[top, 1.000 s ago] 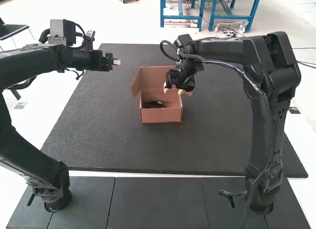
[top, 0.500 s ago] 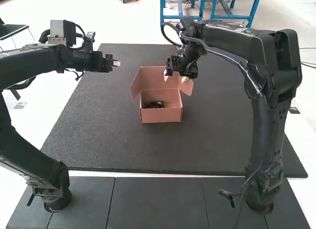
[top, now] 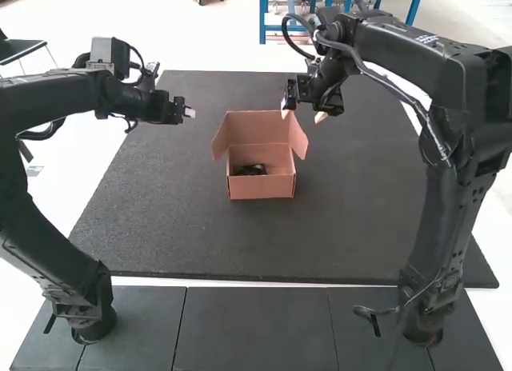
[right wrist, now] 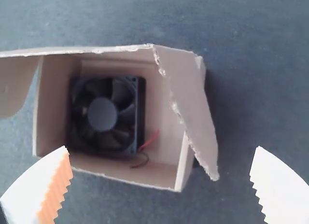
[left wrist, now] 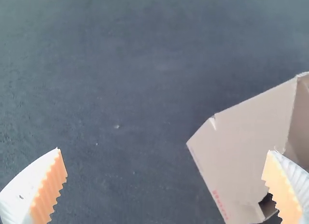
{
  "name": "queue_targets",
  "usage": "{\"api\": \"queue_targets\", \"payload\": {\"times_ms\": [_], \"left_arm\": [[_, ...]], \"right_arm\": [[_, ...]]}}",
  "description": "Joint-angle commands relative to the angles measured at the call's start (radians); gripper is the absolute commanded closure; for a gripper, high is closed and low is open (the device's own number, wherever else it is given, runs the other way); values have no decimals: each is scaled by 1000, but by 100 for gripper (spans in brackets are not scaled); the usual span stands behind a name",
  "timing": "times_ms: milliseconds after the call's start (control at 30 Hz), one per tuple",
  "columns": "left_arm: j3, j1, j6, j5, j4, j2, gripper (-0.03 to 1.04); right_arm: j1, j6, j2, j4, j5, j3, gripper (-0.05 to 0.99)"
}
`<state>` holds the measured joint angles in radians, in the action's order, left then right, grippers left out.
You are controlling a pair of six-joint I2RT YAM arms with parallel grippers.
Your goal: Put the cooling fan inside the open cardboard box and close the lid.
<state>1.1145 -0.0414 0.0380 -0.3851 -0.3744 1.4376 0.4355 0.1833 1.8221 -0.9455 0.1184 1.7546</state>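
High view: nearest the camera, dark floor tiles (top: 256, 327) carried the bases of both arms. Beyond them lay a black rubber mat (top: 160, 211). Near its middle stood the open cardboard box (top: 262, 181), its flaps raised and splayed outward. The cooling fan (top: 250, 169) lay flat on the bottom of the box. In the right wrist view it was a black square frame with round blades, and a thin red wire (right wrist: 149, 138) and a dark one trailed from one corner.

Farther back, the left gripper (top: 187, 111) hung above the mat to the left of the box, apart from it. Its white ribbed fingers with orange pads were spread wide and held nothing. The right gripper (top: 305, 109) hung above the box's far right corner, clear of the flaps, its fingers likewise spread wide and empty.

In the left wrist view, small red print (left wrist: 218, 201) ran along one flap's edge, too small to read.
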Motion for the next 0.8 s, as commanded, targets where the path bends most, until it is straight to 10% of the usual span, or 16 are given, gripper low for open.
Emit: {"api": "queue_targets", "payload": {"times_ms": [0,767], "left_arm": [[71,-14,-41,41,-11,30,6],[265,-156,-53,196,-133,190,6]], "right_arm": [[-23,-27,-24,1,-10,-12,6],[-46,-165,-1,22,33,-83,13]]}}
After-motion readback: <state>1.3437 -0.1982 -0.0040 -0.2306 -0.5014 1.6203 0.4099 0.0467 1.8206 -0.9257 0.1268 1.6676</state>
